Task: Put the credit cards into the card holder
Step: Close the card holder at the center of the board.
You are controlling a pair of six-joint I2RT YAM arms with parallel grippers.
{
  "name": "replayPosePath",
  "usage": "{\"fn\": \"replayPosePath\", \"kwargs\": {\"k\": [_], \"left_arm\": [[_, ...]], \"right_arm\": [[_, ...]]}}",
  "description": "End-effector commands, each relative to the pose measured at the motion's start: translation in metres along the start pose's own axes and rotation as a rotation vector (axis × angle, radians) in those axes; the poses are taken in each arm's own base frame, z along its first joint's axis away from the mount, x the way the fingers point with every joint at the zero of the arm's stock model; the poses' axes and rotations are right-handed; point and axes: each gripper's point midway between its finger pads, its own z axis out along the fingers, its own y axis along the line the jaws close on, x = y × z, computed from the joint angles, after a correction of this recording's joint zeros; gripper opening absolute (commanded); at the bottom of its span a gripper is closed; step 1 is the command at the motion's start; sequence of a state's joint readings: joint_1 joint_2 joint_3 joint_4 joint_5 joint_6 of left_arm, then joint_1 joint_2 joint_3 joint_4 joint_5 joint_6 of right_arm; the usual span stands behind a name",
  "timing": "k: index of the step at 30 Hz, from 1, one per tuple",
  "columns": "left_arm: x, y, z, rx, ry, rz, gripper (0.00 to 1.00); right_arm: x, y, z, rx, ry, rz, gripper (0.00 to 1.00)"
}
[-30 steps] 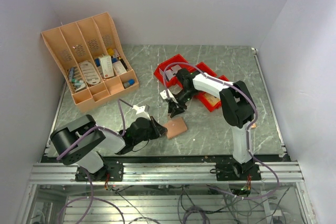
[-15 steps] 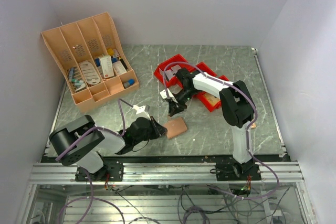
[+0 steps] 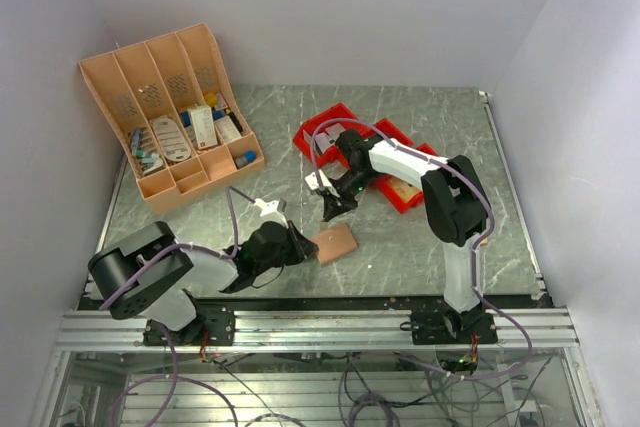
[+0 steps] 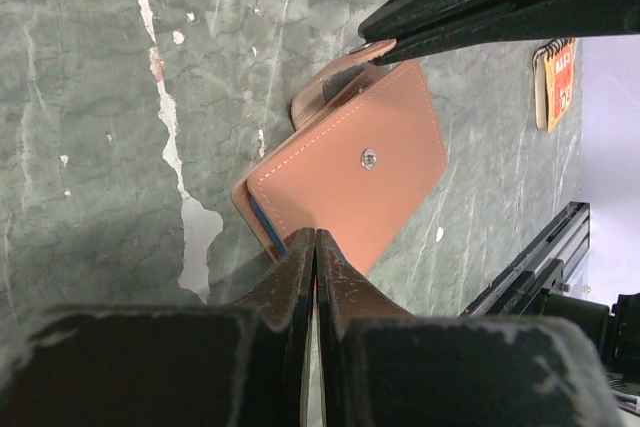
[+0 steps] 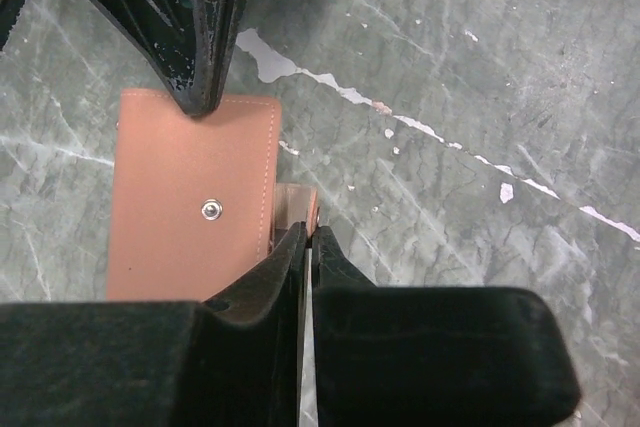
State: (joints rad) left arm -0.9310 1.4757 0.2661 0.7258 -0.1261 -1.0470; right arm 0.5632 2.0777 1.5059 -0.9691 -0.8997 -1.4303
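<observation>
Left wrist, left tool (image 4: 316,239) gripping card holder (image 4: 350,182), right tool (image 5: 308,234) pinching its flap (image 4: 322,87)

Lab test cell (white walls (image 3: 300,7), aluminium frame (image 3: 320,332))

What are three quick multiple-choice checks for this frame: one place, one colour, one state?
1. Where does the rack stand on the table?
A far left corner; B near right corner; C centre.
2. What colour are the trays?
A blue; B red; C green.
3. How is the right hand?
A wide open; B gripping a tray; C shut on the strap of the wallet.

Answers:
1 A, the top view shows it at the far left, by the wall.
2 B, they are plainly red.
3 C, the right wrist view shows its jaws closed together on the strap at the wallet's edge.
</observation>
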Motion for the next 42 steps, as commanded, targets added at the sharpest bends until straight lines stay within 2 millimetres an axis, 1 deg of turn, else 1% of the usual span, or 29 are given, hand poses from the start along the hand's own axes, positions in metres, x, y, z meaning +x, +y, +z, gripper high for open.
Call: {"fn": "replayPosePath", "kwargs": {"k": [1,6,8,10,13,15,22,28,31,37,42], "left_arm": [[-0.008,-0.016,0.001,0.026,0.007,0.033,0.11],[-0.016,-0.045,0.002,0.104,0.011,0.036,0.13],[-0.018,-0.053,0.003,0.126,0.013,0.031,0.13],[-0.017,-0.055,0.006,0.130,0.020,0.030,0.13],[-0.012,-0.050,0.011,0.116,0.036,0.026,0.13],[-0.008,-0.043,0.015,0.096,0.043,0.017,0.12],[0.005,-0.005,0.022,-0.010,0.044,-0.007,0.08],[0.013,0.012,0.023,-0.064,0.057,-0.031,0.07],[0.013,0.018,0.021,-0.083,0.053,-0.039,0.07],[0.016,0.021,0.019,-0.087,0.059,-0.041,0.07],[0.018,0.022,0.021,-0.081,0.065,-0.045,0.07]], "right_arm": [[-0.012,0.003,-0.011,0.034,0.022,-0.055,0.00],[-0.014,0.011,-0.012,0.034,0.020,-0.051,0.00],[-0.014,0.014,-0.011,0.036,0.021,-0.049,0.00],[-0.014,0.017,-0.010,0.043,0.020,-0.047,0.00],[-0.015,0.017,-0.012,0.059,0.016,-0.044,0.00],[-0.016,0.018,-0.011,0.061,0.019,-0.039,0.00],[-0.018,0.022,-0.016,0.089,0.041,-0.055,0.00],[-0.009,0.042,-0.012,0.083,0.097,-0.119,0.00],[-0.003,0.049,-0.009,0.100,0.138,-0.149,0.00],[0.009,0.052,-0.001,0.131,0.233,-0.196,0.00],[0.016,0.052,-0.002,0.170,0.304,-0.255,0.00]]}}
